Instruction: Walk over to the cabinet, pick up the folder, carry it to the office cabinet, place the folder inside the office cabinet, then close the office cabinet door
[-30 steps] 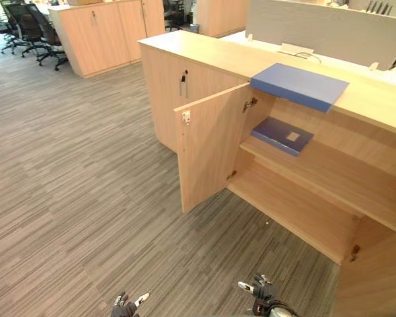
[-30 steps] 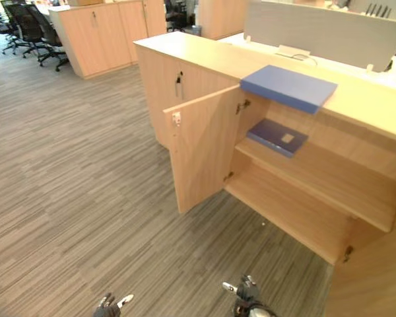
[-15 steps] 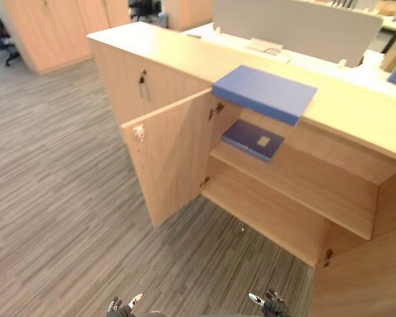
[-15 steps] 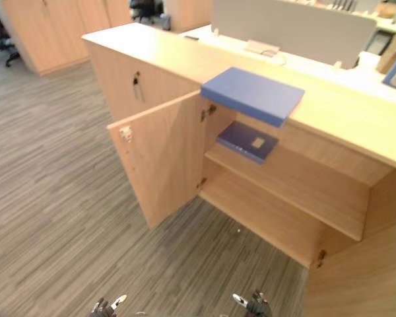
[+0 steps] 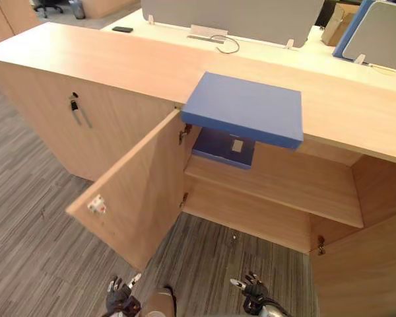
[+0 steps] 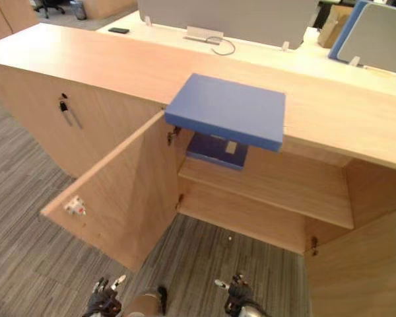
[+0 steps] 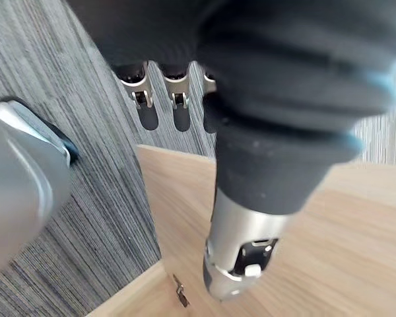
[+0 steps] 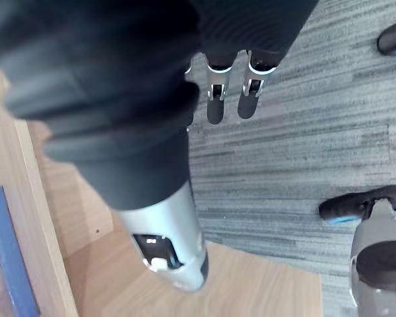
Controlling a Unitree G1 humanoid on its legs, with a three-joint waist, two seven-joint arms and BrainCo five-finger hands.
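Hanging low over the grey striped carpet (image 5: 26, 218), the left hand (image 5: 121, 300) and the right hand (image 5: 253, 294) both hold nothing. In the left wrist view the left hand's fingers (image 7: 178, 99) run straight, side by side with narrow gaps, and the thumb (image 7: 241, 264) stands apart from them. The right hand's fingers (image 8: 214, 99) lie the same way, straight and slightly parted, with its thumb (image 8: 165, 251) off to one side.

Well ahead of both sets of fingertips and above them, the blue folder (image 5: 244, 107) lies flat on the cabinet top (image 5: 105, 63), its near edge jutting out over the open compartment. Below it, farther in than the fingers reach, a second blue folder (image 5: 223, 148) rests on the inner shelf (image 5: 284, 191).

The open door (image 5: 135, 195) swings out toward the left hand's fingers, ending just ahead of them. Another door panel (image 5: 363, 271) stands beyond the right hand's fingers, to their outer side. Keys (image 5: 73, 105) hang from the closed door, well ahead of the left fingers.
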